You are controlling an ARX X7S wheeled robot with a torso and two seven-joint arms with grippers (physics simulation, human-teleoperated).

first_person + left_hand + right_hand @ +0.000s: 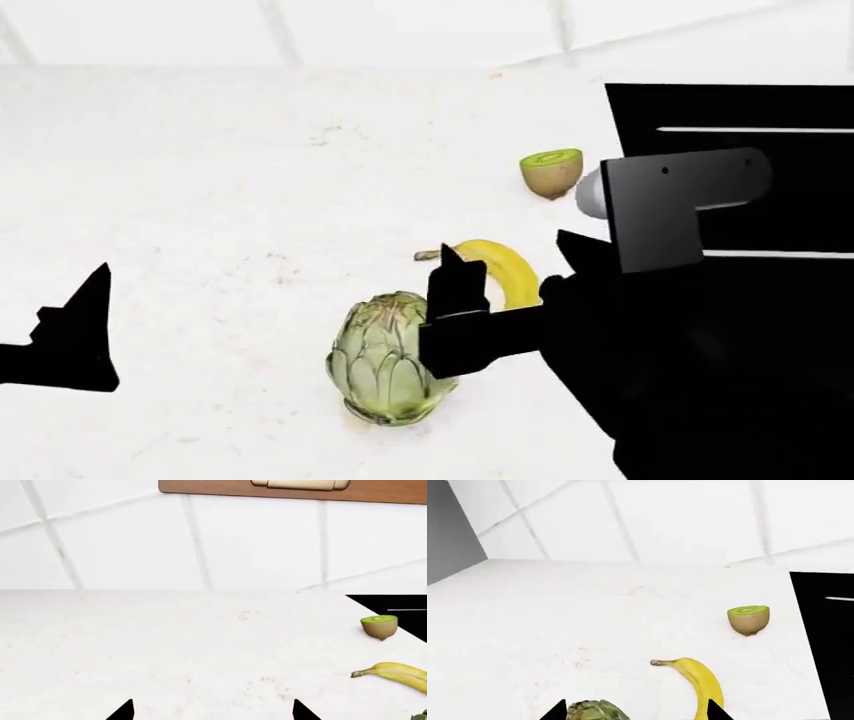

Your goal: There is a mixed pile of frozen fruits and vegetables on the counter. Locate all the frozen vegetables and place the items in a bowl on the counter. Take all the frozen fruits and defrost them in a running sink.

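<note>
A green leafy artichoke (383, 358) lies on the white counter (240, 180). Just beyond it is a curved yellow banana (505, 268), and farther back a halved kiwi (551, 172) sits beside the black sink (747, 110). My right gripper (635, 711) hovers open over the gap between the artichoke (597, 711) and the banana (702, 682), gripping nothing. My left gripper (213, 711) is open over bare counter, well left of the kiwi (379, 626) and the banana (397, 674). The bowl is out of view.
A white tiled wall (200, 540) rises behind the counter, with a wooden cabinet edge (200, 489) above it. A grey wall (450, 535) closes the counter's far left end. The sink's edge (827, 645) runs along the right of the fruit.
</note>
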